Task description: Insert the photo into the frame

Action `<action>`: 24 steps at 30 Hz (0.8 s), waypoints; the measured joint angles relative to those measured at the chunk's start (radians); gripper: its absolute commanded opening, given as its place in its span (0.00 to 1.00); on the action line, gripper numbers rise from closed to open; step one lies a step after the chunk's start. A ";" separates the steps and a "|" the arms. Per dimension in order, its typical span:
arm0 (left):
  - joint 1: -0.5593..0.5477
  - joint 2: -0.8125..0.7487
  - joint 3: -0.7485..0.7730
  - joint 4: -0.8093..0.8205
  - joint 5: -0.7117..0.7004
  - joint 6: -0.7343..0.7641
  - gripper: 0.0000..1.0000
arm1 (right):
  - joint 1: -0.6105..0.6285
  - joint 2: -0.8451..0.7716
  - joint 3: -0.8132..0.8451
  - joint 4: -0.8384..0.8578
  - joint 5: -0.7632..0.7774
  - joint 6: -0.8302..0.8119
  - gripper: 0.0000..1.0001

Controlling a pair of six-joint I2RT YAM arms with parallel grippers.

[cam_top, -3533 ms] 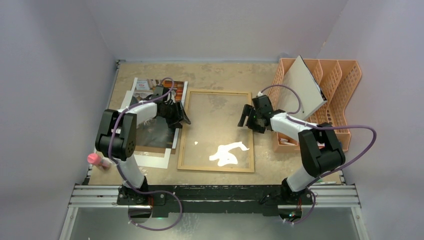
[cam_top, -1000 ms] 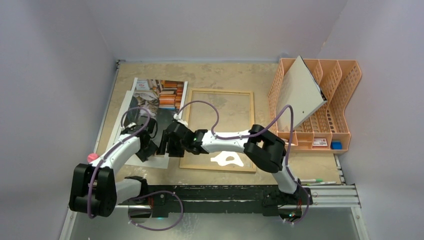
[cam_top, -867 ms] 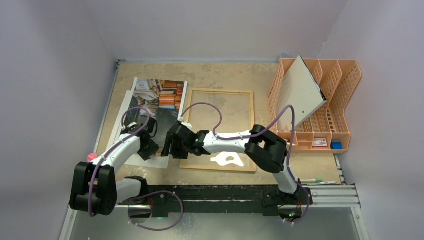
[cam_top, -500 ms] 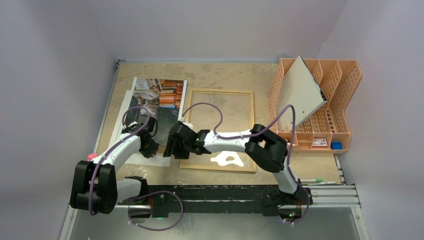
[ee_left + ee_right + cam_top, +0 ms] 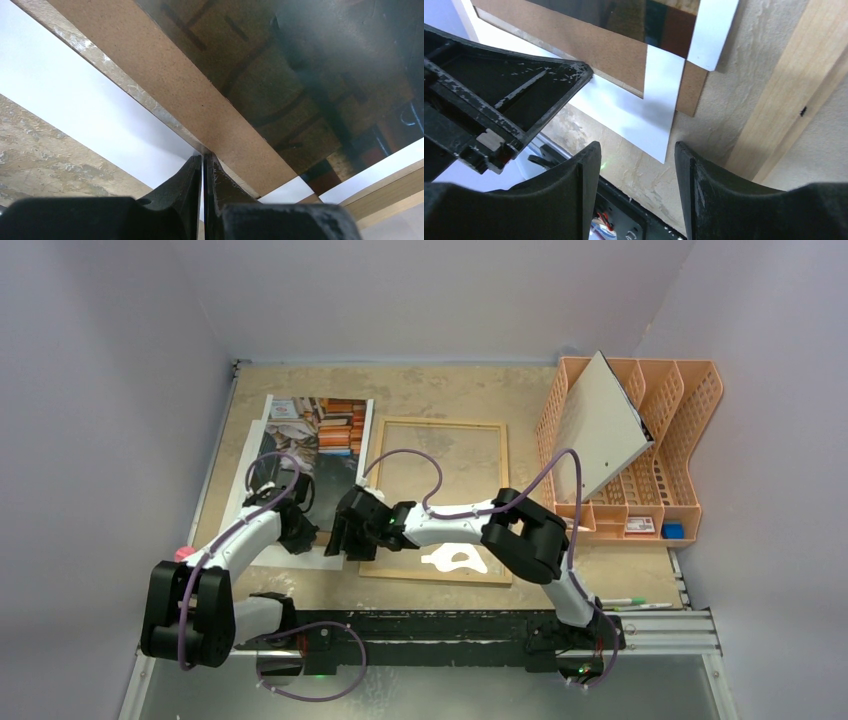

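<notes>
The left gripper (image 5: 203, 167) is closed to a sliver at the edge of the brown board (image 5: 200, 95) (hold unclear); the right gripper (image 5: 636, 165) is held open, empty.

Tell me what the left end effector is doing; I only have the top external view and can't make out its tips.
Observer: Left wrist view shows the left end effector shut, tips at the edge of the brown board under the photo.
Operator: Anything pinched?
Observer: Cannot tell; a white sheet lies beneath that edge.
Operator: And the right one?
Observer: The right end effector is open above the white sheet's corner, beside the frame.
</notes>
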 measured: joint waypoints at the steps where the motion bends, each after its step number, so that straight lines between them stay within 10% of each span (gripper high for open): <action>1: 0.002 0.000 0.000 0.000 0.003 0.003 0.07 | 0.000 0.000 0.000 0.008 -0.003 0.003 0.59; 14: 0.002 0.009 0.003 0.006 0.026 0.035 0.04 | -0.024 -0.022 -0.169 0.294 -0.107 0.077 0.58; 24: 0.000 0.019 0.011 -0.001 0.022 0.034 0.03 | -0.007 -0.021 -0.081 0.117 0.042 0.093 0.56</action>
